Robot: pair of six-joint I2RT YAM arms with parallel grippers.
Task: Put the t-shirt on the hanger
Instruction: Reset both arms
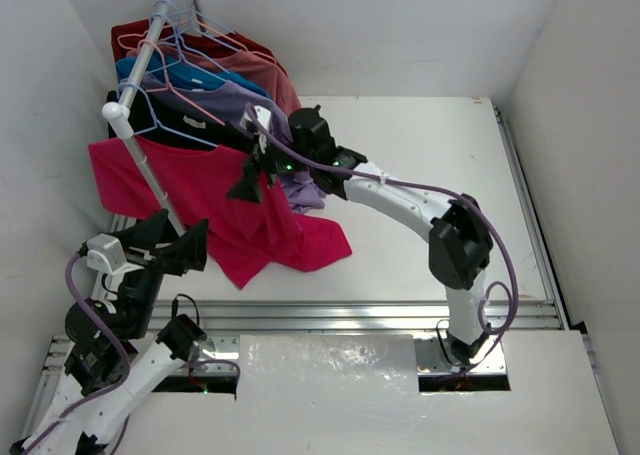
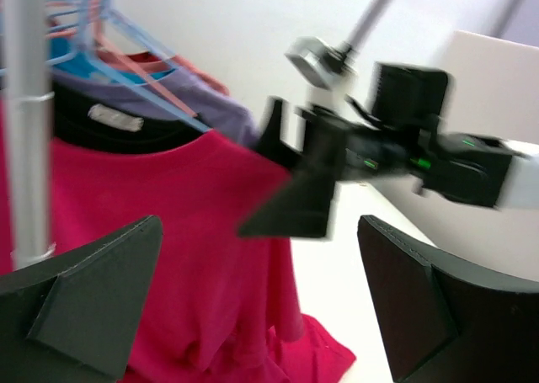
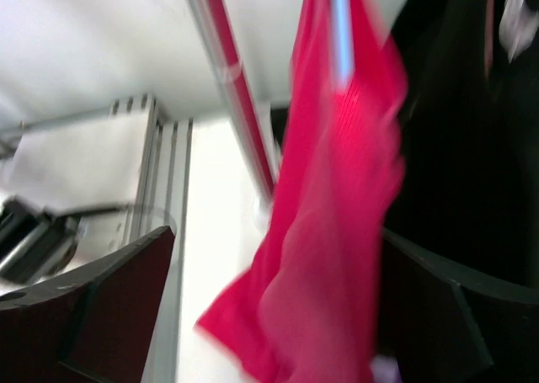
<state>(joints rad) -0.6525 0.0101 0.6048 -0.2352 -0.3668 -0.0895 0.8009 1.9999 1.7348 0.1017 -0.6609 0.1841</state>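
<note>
The magenta t-shirt [image 1: 225, 210] hangs at the front of the rack, its hem bunched on the table [image 1: 430, 165]. A light-blue hanger wire [image 2: 173, 112] runs down into its collar, and the rest of the hanger is hidden inside the cloth. My right gripper [image 1: 255, 171] is at the t-shirt's right shoulder. Its jaws are open, with the t-shirt [image 3: 337, 189] and a strip of hanger wire [image 3: 339, 29] loose between them. My left gripper [image 1: 176, 241] stands open beside the rack pole, facing the t-shirt [image 2: 168, 231], with nothing between its fingers [image 2: 93, 299].
The silver rack pole [image 1: 150, 53] slants up at the left. Behind the t-shirt hang black [image 1: 175, 130], lavender [image 1: 230, 100], teal [image 1: 200, 75] and dark red [image 1: 215, 47] shirts on pink and blue wire hangers. A metal rail [image 1: 350, 315] runs along the table's near edge.
</note>
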